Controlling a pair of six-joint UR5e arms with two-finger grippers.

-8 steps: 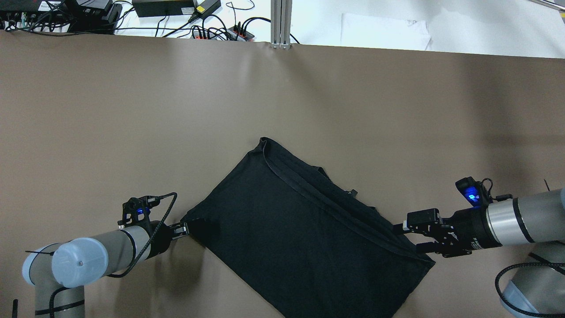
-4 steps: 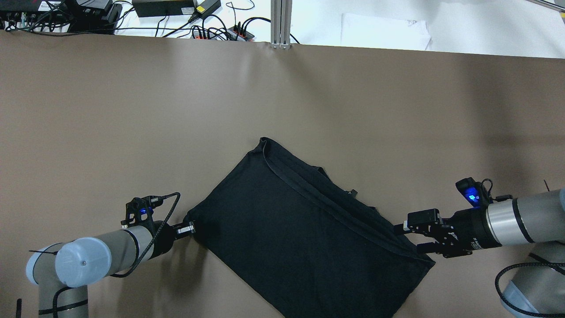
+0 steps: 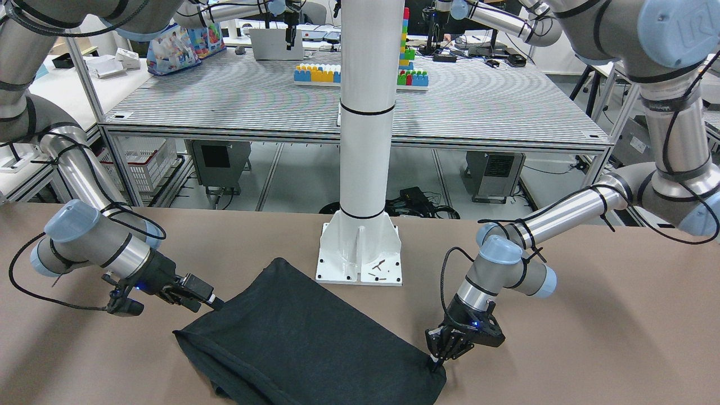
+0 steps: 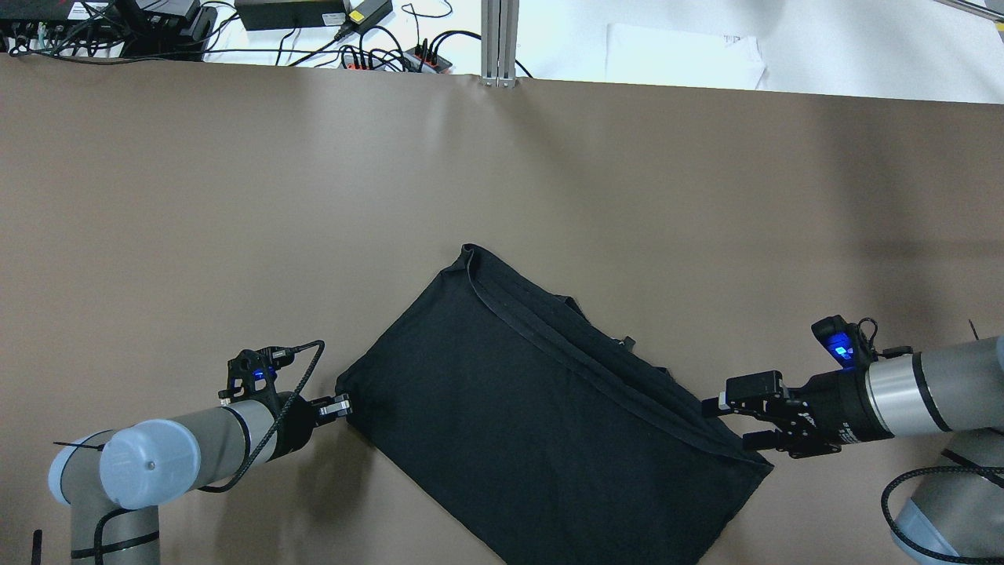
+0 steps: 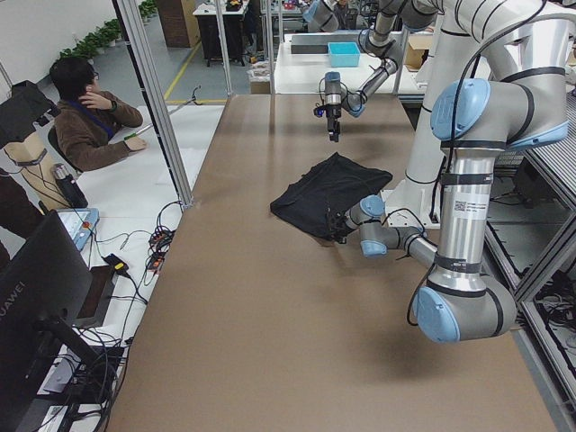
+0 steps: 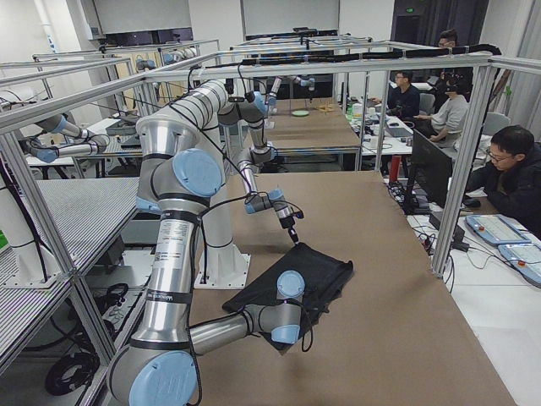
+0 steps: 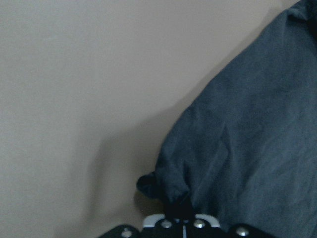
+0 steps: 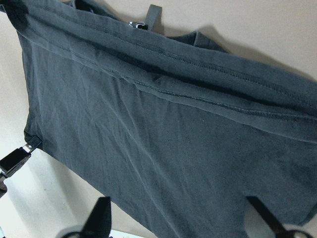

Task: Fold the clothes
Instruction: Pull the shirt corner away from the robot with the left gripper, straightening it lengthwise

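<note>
While bare table (image 4: 235, 196) stretches beyond it, the garment (image 4: 541, 408) runs lengthwise far-left to near-right. Left gripper (image 4: 342, 406) pinches its corner; right gripper (image 4: 728, 422) gapes empty.

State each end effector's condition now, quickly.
Left end effector: closed on a corner of the black cloth.
Right end effector: open.

Black garment (image 4: 549, 416) on brown table (image 4: 235, 196)
</note>
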